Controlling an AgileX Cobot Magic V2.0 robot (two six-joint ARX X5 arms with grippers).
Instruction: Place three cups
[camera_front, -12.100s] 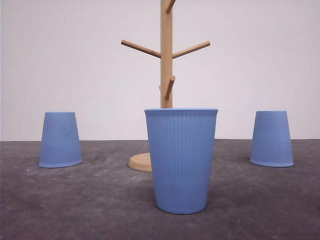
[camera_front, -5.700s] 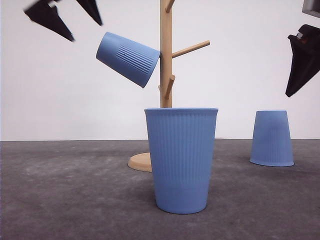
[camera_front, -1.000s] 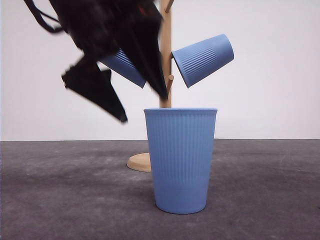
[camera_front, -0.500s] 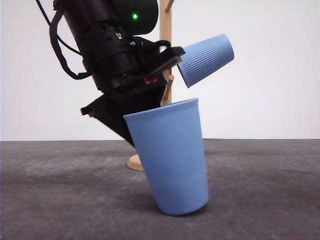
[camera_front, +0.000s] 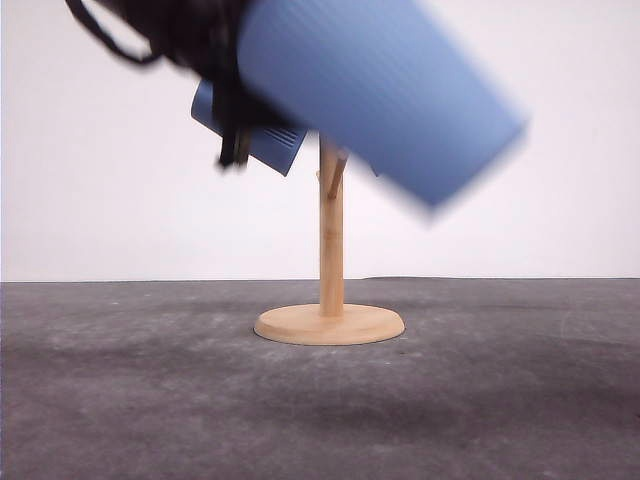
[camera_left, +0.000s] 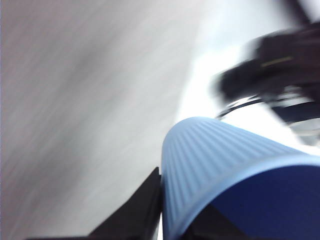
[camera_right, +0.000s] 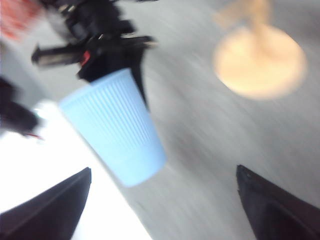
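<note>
Third cup (camera_front: 385, 95) lifted clear of the tabletop (camera_front: 520, 400), tilted base-down toward the right — held by the left gripper (camera_left: 172, 220), pinched on the cup's rim, one finger outside the wall, one inside. Tilted so, presumably, to slide the mouth over a peg of the wooden cup tree (camera_front: 330, 250). Another cup (camera_front: 250, 135) already hung at the tree's left side. Right gripper (camera_right: 165, 200) spread wide, holding nothing — hanging back above the tabletop.

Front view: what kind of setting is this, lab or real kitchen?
Likely a lab test bench, not a kitchen: a bare white backdrop wall, a plain dark grey tabletop, and just a wooden peg cup stand with ribbed light-blue cups, one held by the left gripper.
</note>
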